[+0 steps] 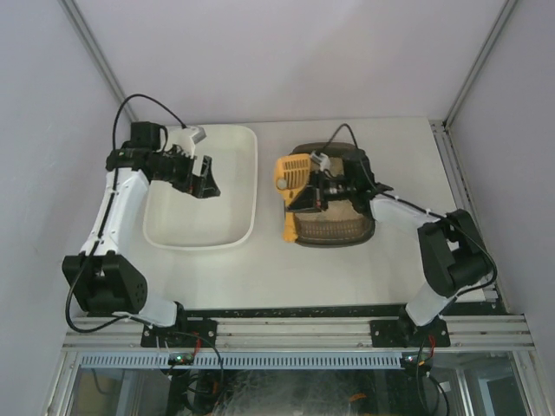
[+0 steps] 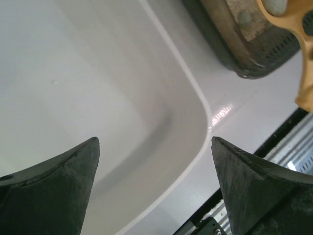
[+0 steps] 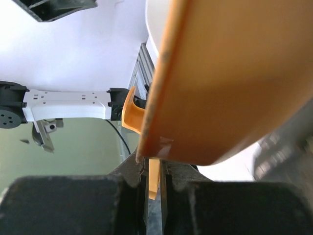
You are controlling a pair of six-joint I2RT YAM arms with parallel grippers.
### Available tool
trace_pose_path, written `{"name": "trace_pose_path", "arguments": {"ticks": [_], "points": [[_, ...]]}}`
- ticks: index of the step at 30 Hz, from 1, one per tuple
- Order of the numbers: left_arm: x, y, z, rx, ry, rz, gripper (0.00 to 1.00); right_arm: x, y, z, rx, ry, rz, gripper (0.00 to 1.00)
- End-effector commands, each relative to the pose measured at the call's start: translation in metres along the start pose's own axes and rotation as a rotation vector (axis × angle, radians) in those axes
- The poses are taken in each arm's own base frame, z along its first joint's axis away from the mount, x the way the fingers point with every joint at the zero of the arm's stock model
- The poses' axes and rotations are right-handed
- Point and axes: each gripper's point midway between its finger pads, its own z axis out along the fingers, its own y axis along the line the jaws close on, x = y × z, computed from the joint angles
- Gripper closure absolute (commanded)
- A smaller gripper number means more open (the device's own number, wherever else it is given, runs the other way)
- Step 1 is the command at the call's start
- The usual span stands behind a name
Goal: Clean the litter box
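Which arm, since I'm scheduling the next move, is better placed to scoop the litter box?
Right: the right gripper is shut on the yellow scoop above the litter box; the left gripper hangs open and empty over the white tub.

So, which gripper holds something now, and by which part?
The right gripper pinches the orange scoop by a thin edge; which part cannot be told. The left gripper is open, empty.
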Motion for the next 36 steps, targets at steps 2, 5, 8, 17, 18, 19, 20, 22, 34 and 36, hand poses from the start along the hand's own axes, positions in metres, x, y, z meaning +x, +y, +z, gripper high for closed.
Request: {"name": "trace_pose_path", "arguments": {"ticks": [2, 5, 8, 17, 18, 19, 20, 22, 34, 36], "points": [[-0.009, 0.039, -0.050, -0.246, -0.142, -0.069, 0.00, -0.006, 0.027, 0.044, 0.105, 0.117, -0.109, 1.00], [-0.006, 0.064, -0.071, -0.336, -0.194, -0.150, 0.00, 0.001, 0.020, 0.063, 0.271, 0.205, -0.163, 1.00], [0.000, 0.088, -0.092, -0.425, -0.243, -0.226, 0.00, 0.009, 0.004, 0.071, 0.486, 0.286, -0.240, 1.00], [0.018, 0.113, -0.108, -0.507, -0.263, -0.293, 0.00, 0.024, -0.022, 0.092, 0.936, 0.425, -0.613, 1.00], [0.021, 0.114, -0.107, -0.503, -0.259, -0.301, 0.00, 0.023, -0.021, 0.095, 0.973, 0.426, -0.659, 1.00], [0.022, 0.115, -0.104, -0.495, -0.256, -0.308, 0.00, 0.021, -0.023, 0.096, 1.013, 0.426, -0.701, 1.00], [0.024, 0.114, -0.102, -0.483, -0.253, -0.311, 0.00, 0.020, -0.023, 0.099, 1.043, 0.426, -0.735, 1.00], [0.026, 0.112, -0.097, -0.456, -0.247, -0.312, 0.00, 0.019, -0.024, 0.100, 1.093, 0.429, -0.793, 1.00], [0.036, 0.108, -0.084, -0.388, -0.198, -0.286, 0.00, 0.005, -0.003, 0.105, 1.264, 0.340, -1.065, 1.00], [0.037, 0.105, -0.081, -0.361, -0.195, -0.282, 0.00, 0.004, 0.000, 0.106, 1.260, 0.324, -1.061, 1.00]]}}
